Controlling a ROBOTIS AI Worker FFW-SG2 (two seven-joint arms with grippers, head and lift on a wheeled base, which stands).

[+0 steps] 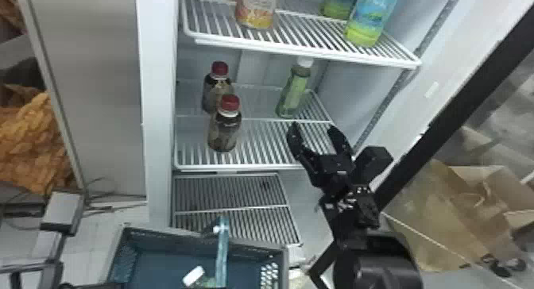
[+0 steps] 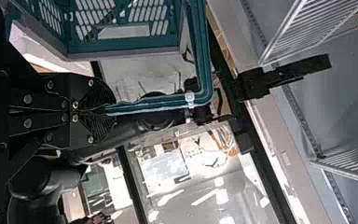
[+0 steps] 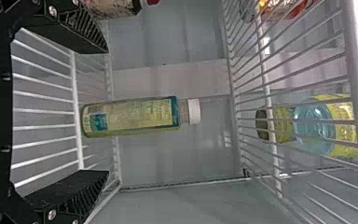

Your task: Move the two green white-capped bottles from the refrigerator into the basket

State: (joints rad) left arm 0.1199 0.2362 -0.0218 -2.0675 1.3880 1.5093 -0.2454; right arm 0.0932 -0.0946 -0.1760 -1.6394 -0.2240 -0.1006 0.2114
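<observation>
My right gripper [image 1: 312, 127] is open over the front of the middle refrigerator shelf. A green white-capped bottle [image 1: 294, 89] stands upright farther back, untouched. The right wrist view has this bottle [image 3: 135, 116] ahead of the right gripper [image 3: 106, 111], its body level with the space between the spread fingers. Below the shelves, the basket [image 1: 175, 243] has a white cap [image 1: 194, 275] inside it, the rest of that item mostly cut off by the lower edge. In the left wrist view my left gripper [image 2: 103, 110] is shut on the teal basket handle [image 2: 154, 105], beside the basket [image 2: 121, 50].
Two red-capped dark bottles [image 1: 224, 129] stand on the left of the middle shelf. Above, the upper shelf [image 1: 310, 50] carries an orange-labelled bottle [image 1: 257, 10] and blue-green bottles [image 1: 367, 22]. A lower rack [image 1: 234, 191] lies behind the basket; the door's black edge slants along the right.
</observation>
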